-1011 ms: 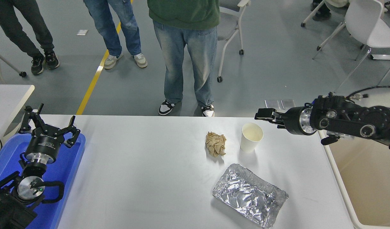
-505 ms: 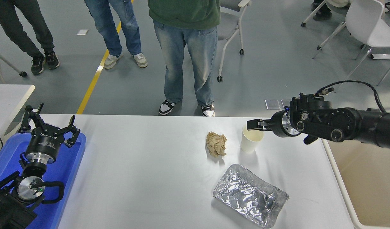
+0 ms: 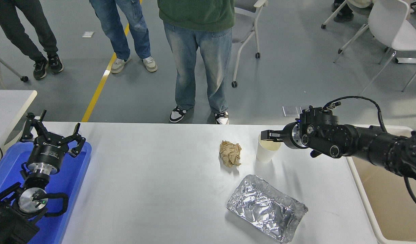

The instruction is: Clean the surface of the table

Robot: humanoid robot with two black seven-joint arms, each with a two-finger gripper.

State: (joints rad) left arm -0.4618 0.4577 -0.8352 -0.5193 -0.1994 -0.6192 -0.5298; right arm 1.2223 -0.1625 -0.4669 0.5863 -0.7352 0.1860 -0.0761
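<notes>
Our right gripper (image 3: 269,135) has slid left to the paper cup (image 3: 267,150) near the table surface (image 3: 153,189)'s far edge (grip unclear), bin (image 3: 391,189) alongside for dropping

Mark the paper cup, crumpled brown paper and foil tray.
paper cup (image 3: 266,154), head view, outer wall below the rim.
crumpled brown paper (image 3: 230,153), head view, middle of the wad.
foil tray (image 3: 267,207), head view, crinkled inside.
</notes>
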